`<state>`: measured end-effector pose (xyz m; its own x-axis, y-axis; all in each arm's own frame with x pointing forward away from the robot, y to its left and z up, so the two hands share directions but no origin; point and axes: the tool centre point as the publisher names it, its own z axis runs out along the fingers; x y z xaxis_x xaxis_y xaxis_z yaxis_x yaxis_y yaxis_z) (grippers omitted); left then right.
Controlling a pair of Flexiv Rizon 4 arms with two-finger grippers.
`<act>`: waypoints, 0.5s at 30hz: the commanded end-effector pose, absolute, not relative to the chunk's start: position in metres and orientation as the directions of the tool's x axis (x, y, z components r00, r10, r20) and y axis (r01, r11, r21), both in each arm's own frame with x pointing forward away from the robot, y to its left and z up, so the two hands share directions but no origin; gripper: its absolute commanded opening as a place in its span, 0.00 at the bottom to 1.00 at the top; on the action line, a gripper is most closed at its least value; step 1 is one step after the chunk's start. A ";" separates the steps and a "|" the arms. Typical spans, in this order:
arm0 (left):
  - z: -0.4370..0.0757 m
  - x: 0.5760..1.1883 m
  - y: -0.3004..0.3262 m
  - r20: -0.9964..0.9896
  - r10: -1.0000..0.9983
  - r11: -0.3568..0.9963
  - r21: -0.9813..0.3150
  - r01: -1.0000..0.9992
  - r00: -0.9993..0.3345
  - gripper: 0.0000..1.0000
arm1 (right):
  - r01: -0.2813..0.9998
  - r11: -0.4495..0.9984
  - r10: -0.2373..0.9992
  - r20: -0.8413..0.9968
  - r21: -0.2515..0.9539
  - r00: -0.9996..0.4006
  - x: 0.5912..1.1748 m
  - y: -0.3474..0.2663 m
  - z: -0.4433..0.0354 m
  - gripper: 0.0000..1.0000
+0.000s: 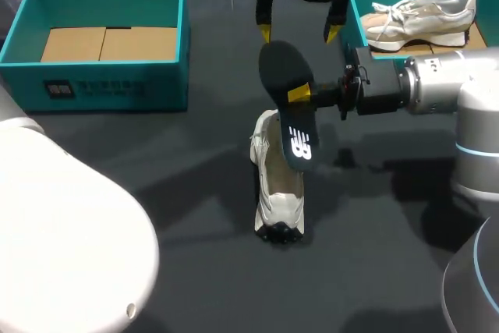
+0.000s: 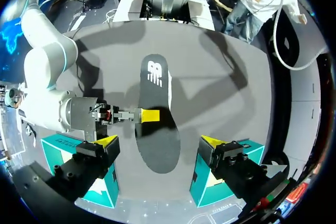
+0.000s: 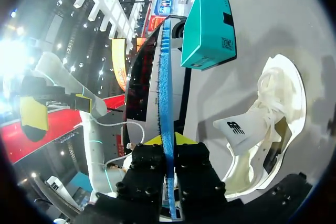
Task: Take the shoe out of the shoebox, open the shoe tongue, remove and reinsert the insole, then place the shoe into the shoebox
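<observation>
My right gripper (image 1: 300,93) is shut on the edge of a black insole (image 1: 287,107) and holds it above the table, over a white shoe (image 1: 277,193) that lies there with its tongue pulled open. From the right wrist view the insole (image 3: 165,93) is edge-on between the fingers (image 3: 168,142), and the shoe (image 3: 268,119) lies beside them. My left gripper (image 1: 299,34) hangs open just beyond the insole's far end, touching nothing. In the left wrist view the insole (image 2: 157,129) lies ahead of the spread fingertips (image 2: 160,141).
A teal shoebox (image 1: 355,17) at the back right holds a second white shoe (image 1: 421,15). Another teal box (image 1: 101,76) with a cardboard floor stands at the back left; it shows as (image 3: 210,24) in the right wrist view. My left arm's white casing (image 1: 62,232) fills the front left.
</observation>
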<state>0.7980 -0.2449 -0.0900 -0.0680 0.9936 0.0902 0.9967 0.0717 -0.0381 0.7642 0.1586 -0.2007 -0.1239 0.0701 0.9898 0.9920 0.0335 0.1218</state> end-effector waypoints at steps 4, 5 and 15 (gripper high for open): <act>-0.087 0.798 -0.225 0.033 0.993 0.111 -0.031 0.993 -0.110 1.00 | 0.992 0.032 0.072 0.990 0.121 -0.123 0.764 0.160 -0.201 0.00; -0.087 0.798 -0.220 0.014 0.993 0.118 -0.032 0.992 -0.118 1.00 | 0.992 0.032 0.072 0.990 0.121 -0.123 0.764 0.160 -0.201 0.00; -0.098 0.795 -0.165 -0.212 0.951 0.223 -0.039 0.974 -0.226 1.00 | 0.992 0.032 0.072 0.990 0.121 -0.123 0.764 0.160 -0.201 0.00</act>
